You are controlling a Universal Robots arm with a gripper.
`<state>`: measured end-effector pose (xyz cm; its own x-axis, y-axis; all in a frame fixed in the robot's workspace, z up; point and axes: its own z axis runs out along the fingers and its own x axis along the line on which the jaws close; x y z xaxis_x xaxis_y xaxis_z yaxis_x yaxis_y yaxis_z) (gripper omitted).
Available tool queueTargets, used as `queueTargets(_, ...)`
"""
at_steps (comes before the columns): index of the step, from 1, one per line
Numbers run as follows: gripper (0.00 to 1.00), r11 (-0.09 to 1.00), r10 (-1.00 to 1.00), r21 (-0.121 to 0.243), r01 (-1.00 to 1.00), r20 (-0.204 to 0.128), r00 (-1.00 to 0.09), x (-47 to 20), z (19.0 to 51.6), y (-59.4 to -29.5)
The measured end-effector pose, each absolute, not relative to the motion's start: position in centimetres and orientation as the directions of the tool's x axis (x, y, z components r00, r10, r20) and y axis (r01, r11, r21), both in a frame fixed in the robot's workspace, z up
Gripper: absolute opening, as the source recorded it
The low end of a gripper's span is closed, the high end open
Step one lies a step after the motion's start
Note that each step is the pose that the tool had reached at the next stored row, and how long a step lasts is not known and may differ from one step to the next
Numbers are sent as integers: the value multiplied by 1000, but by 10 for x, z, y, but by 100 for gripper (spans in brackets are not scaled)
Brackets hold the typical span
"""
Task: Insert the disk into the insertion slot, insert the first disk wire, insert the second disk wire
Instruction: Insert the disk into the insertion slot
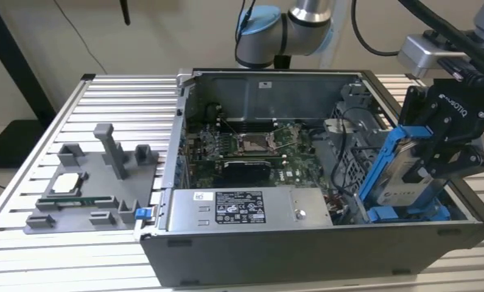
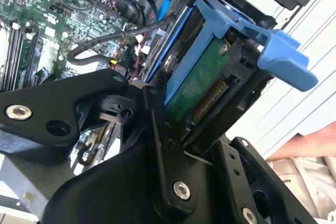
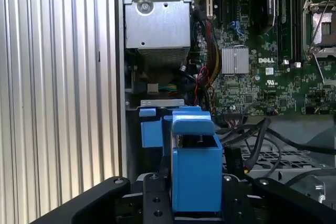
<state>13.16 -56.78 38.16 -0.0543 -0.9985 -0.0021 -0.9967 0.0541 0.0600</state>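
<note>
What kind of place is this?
Probably a robotics lab bench for PC assembly: an opened computer case on a slatted aluminium table, a grey parts fixture beside it, and the claw holding the disk over the case.

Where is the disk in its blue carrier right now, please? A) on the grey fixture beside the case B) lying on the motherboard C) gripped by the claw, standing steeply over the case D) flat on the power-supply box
C: in the exterior view the claw grips the disk, tilted steeply over the case.
</note>
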Motion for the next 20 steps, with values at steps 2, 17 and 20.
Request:
queueTargets(2,100,54,-999,60,-997,-2,-54,132,382,-568)
queueTargets(17,100,54,-999,73,-996,-1,-54,132,404,-568)
queueTargets(20,100,54,-999,73,-996,-1,-54,129,404,-565)
